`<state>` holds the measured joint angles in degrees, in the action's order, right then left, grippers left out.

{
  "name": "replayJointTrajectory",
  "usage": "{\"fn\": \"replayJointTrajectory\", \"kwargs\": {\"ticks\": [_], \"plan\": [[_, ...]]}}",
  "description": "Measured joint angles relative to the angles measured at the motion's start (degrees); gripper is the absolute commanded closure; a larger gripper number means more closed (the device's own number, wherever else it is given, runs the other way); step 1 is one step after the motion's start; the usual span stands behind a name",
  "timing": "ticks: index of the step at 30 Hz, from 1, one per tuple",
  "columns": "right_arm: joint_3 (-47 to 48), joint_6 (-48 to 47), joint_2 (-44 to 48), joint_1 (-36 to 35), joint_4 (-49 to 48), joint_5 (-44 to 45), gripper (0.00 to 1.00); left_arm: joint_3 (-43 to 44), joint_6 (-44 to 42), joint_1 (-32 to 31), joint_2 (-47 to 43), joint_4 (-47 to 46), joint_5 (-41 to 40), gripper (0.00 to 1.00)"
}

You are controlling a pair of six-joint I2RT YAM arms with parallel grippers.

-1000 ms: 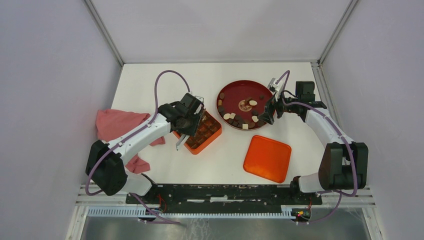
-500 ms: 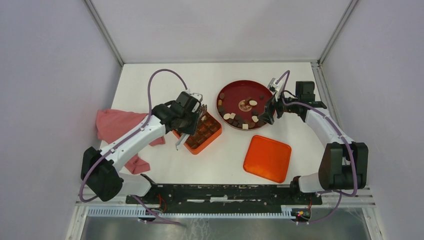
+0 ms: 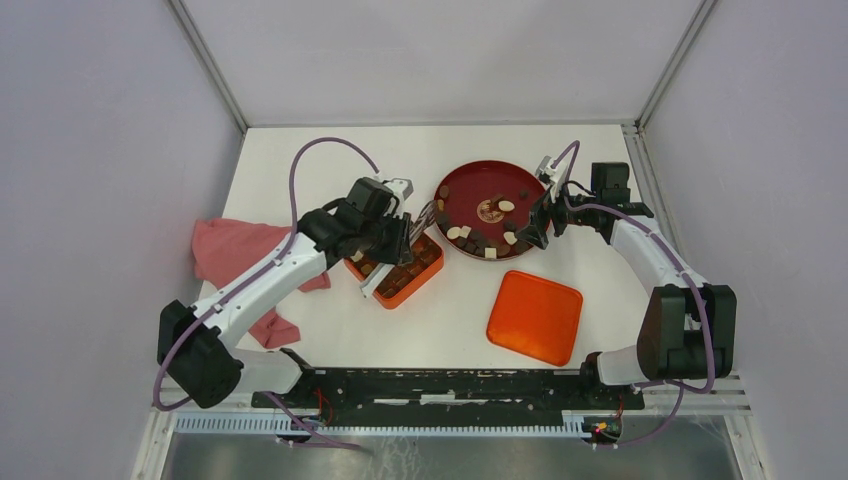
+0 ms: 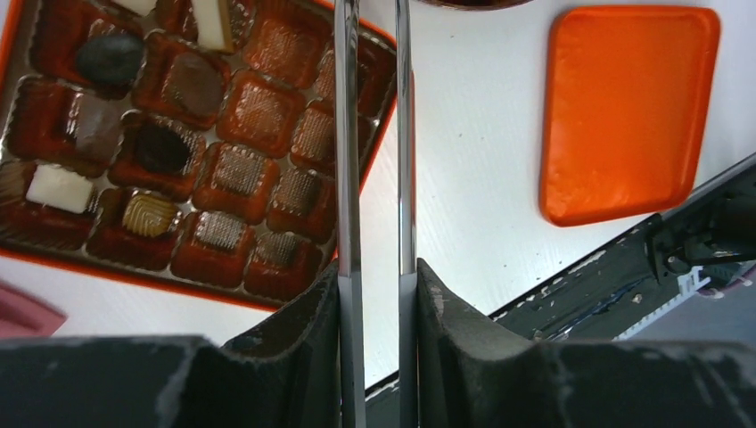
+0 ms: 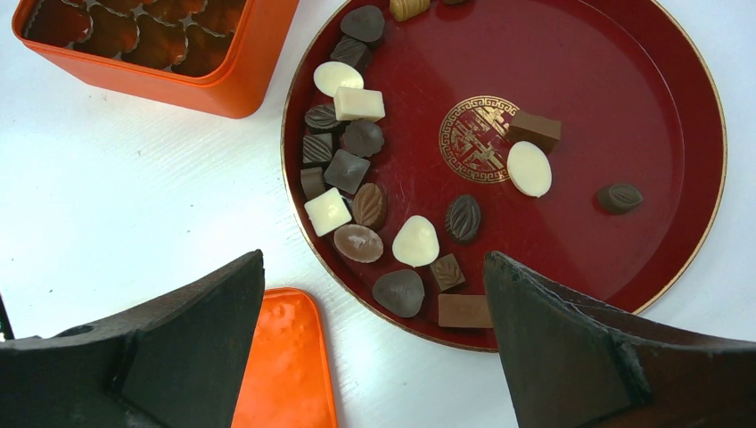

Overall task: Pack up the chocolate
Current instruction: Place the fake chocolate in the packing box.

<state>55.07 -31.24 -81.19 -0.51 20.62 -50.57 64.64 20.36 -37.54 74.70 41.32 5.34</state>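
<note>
1. The left pincer (image 4: pixel 373 53) holds tongs with two long thin metal blades, parallel with a narrow slit between them. Their tips run off the top edge of the left wrist view, so I cannot tell whether they grip anything.
2. From above, those blades reach over the orange box (image 5: pixel 178 78) toward the left rim of the red plate (image 5: pixel 579 107). The tips are too small there to make out.
3. The right pincer (image 5: pixel 374 259) gapes wide with nothing in it. Its black fingers (image 5: pixel 178 357) fill the lower corners of its own view, above the plate's near rim.
4. Most of the chocolate (image 5: pixel 361 138) lies on the plate, crowded along the left and near rim, with a few pieces by the gold emblem. More pieces sit in box compartments.
5. The box stands left of the middle of the desk (image 3: pixel 450 310), partly hidden by the left arm.
6. An orange lid (image 3: pixel 535 316) lies toward the desk's near edge.
7. A pink cloth (image 3: pixel 235 255) lies at the left edge, partly under the arm.
</note>
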Motion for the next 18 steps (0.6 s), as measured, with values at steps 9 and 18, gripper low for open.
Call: {"fn": "replayJointTrajectory", "kwargs": {"ticks": [9,18], "plan": [[0.0,-0.02,0.0,0.0,0.0,0.0,0.02,1.6,1.03,-0.35,4.98,-3.26,3.93,0.64],[0.0,-0.02,0.0,0.0,0.0,0.0,0.02,5.07,1.29,-3.58,11.74,-3.32,3.58,0.64]]}}
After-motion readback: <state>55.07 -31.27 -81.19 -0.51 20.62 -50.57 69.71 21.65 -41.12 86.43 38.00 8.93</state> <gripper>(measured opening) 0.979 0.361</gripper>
